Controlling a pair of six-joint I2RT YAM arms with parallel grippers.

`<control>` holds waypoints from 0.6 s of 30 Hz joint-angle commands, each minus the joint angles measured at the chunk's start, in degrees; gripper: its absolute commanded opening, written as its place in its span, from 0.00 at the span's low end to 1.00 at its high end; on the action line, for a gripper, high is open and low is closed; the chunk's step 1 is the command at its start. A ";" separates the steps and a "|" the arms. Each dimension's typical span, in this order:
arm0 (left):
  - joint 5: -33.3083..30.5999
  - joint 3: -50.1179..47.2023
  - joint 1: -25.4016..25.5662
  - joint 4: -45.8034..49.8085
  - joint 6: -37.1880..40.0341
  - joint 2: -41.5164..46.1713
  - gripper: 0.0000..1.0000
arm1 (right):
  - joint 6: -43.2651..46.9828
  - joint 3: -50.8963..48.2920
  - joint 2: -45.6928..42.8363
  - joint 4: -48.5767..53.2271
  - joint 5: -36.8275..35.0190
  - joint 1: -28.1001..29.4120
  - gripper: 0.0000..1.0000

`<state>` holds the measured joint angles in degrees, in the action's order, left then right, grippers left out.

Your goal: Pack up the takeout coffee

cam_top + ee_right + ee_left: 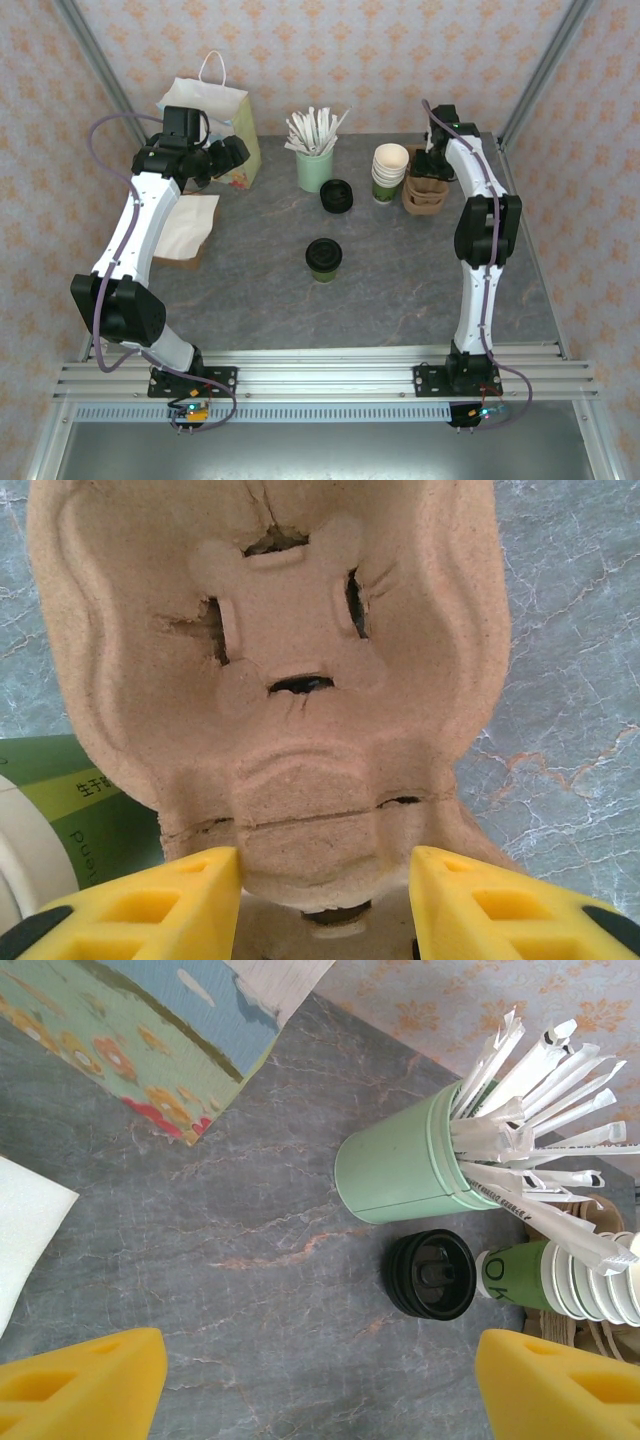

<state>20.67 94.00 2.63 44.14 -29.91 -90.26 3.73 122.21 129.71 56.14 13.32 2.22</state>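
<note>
Between the fingers of the right claw sits a pulp carrier, grasp impossible to tell; ahead of the released left claw stands the green straw holder.

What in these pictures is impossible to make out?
Top view: the gift bag's inside, partly covered by the left arm.
Right wrist view: whether the right pincer grips the cup carrier; contact unclear.
Same view: the green cup's print, cut off by the carrier.
</note>
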 commanded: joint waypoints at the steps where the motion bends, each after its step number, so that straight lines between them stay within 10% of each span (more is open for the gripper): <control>1: 0.73 -0.09 0.25 -0.90 1.37 0.53 0.82 | 1.09 2.10 1.06 -0.24 -1.37 0.15 0.48; 18: 0.87 -0.15 0.29 -0.81 1.64 0.21 0.82 | 1.29 4.45 2.31 0.76 -0.93 0.15 0.36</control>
<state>20.67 94.00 2.63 44.12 -29.52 -90.26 4.56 124.11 130.87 56.25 13.41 2.22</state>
